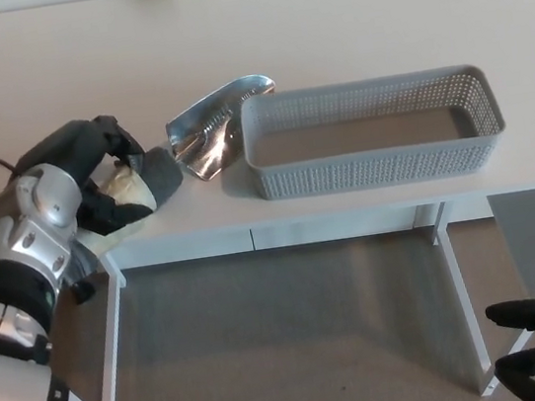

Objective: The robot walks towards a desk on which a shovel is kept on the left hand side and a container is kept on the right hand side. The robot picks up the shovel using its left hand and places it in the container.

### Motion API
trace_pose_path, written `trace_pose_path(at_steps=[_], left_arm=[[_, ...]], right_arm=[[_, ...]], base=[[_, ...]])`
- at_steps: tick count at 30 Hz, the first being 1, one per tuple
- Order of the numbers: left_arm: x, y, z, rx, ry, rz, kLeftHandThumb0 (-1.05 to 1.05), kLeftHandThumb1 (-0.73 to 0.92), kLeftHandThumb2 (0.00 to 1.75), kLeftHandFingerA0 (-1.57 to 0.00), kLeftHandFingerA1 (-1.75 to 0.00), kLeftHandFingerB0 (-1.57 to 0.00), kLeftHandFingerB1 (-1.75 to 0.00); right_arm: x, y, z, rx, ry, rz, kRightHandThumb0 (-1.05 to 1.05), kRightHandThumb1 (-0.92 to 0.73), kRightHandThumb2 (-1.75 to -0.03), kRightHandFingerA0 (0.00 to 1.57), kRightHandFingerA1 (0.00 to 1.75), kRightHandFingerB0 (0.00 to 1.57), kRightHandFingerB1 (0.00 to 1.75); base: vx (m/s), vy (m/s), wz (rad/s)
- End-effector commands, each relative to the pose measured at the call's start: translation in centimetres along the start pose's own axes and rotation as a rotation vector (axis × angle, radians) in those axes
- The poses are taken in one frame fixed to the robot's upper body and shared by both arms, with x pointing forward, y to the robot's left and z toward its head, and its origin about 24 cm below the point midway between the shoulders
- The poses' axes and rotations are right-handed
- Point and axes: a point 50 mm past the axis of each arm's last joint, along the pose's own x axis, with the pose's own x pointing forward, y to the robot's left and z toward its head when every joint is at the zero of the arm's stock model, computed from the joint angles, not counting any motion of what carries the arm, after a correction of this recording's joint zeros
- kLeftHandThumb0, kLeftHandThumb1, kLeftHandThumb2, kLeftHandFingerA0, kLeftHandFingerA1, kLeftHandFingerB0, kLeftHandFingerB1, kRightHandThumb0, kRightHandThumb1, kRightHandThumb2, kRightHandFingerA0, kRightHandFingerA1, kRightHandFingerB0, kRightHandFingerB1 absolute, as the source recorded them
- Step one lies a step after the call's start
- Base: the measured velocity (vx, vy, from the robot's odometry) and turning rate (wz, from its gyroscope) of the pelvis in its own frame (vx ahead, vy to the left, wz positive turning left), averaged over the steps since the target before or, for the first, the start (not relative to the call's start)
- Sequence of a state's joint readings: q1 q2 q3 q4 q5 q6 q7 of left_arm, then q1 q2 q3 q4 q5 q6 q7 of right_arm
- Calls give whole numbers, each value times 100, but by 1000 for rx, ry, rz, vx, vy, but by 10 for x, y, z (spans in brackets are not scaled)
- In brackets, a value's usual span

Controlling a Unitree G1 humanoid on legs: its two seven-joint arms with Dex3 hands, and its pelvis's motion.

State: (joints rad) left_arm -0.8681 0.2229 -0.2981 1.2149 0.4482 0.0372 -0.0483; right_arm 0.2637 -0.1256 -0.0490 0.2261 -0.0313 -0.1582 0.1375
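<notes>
One black left hand point(110, 178) closed, apparently, on the handle of the shiny metal shovel point(209, 127), scoop touching the grey perforated plastic container point(373, 133); lifted low, the scoop could snag that rim.

Bright even indoor light falling from above, table top point(342, 20) washing out pale w/ low contrast, glare glinting off metal shovel point(209, 127), soft shadow sitting under basket point(374, 132), focus staying sharp centre, softening slightly at edges
</notes>
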Motion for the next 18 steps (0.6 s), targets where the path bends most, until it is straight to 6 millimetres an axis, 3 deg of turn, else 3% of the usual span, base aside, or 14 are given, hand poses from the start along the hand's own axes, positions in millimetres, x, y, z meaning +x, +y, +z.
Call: trace_pose_path(at_steps=[1, 2, 3, 4, 6, 7, 8, 9, 11, 12, 15, 16, 18], left_arm=[[-9, -41, -41, -368, 113, -22, -17, 55, 92, -86, -133, -76, -127], [-7, -32, -39, -480, 119, 33, -23, 62, 86, -99, -145, -81, -127], [-7, -28, -38, -527, 111, 56, -23, 62, 86, -99, -145, -81, -127], [-6, -23, -37, -571, 109, 75, -21, 63, 76, -91, -156, -73, -135], [-5, -9, -36, -812, 90, 137, -21, 66, 69, -94, -158, -80, -126], [-5, -4, -35, -845, 78, 153, -22, 67, 76, -93, -150, -79, -128], [-5, 5, -34, -958, 67, 183, -18, 69, 75, -89, -153, -78, -132], [-5, 10, -34, -976, 69, 200, -18, 68, 74, -85, -157, -73, -136], [-5, 22, -34, -1061, 70, 231, -22, 76, 65, -85, -164, -70, -136], [-5, 25, -34, -1084, 62, 239, -13, 74, 62, -84, -167, -71, -144], [-6, 42, -32, -1109, 45, 272, -13, 76, 61, -79, -168, -70, -141], [-7, 49, -31, -1107, 31, 287, -11, 74, 63, -87, -168, -73, -142], [-7, 51, -31, -1107, 27, 294, -11, 74, 63, -87, -168, -73, -142]], right_arm=[[-1, -7, 1, -11, -5, -11, -44, -50, -55, 79, 59, 66, 49], [0, -8, 2, -12, -4, -14, -44, -50, -55, 80, 60, 66, 49], [0, -8, 2, -12, -4, -14, -44, -50, -55, 80, 60, 66, 49], [0, -8, 2, -22, -2, -14, -45, -50, -55, 80, 60, 66, 49], [-1, -7, 1, -16, 7, -15, -45, -50, -55, 78, 59, 66, 48], [-1, -7, 1, -15, 6, -14, -44, -40, -83, 76, 73, 56, 60], [-2, -7, 0, -11, 7, -13, -43, -40, -83, 76, 73, 56, 61], [-2, -7, 0, -8, 7, -14, -44, -49, -55, 78, 60, 66, 49], [-2, -7, 1, -8, 0, -17, -43, -51, -55, 79, 59, 68, 49], [-2, -7, 1, -10, 1, -16, -43, -51, -55, 78, 59, 67, 49], [-1, -8, 1, -23, 1, -14, -45, -50, -55, 78, 60, 66, 49], [-1, -8, 2, -23, -2, -15, -45, -50, -55, 77, 59, 65, 49], [-1, -8, 2, -22, -1, -14, -45, -50, -55, 77, 59, 65, 49]], base=[[0, 0, 0], [0, 0, 0], [0, 0, 0], [0, 0, 0], [0, 0, 0], [0, 0, 0], [0, 0, 0], [0, 0, 0], [0, 0, 0], [0, 0, 0], [0, 0, 0], [0, 0, 0], [0, 0, 0]])
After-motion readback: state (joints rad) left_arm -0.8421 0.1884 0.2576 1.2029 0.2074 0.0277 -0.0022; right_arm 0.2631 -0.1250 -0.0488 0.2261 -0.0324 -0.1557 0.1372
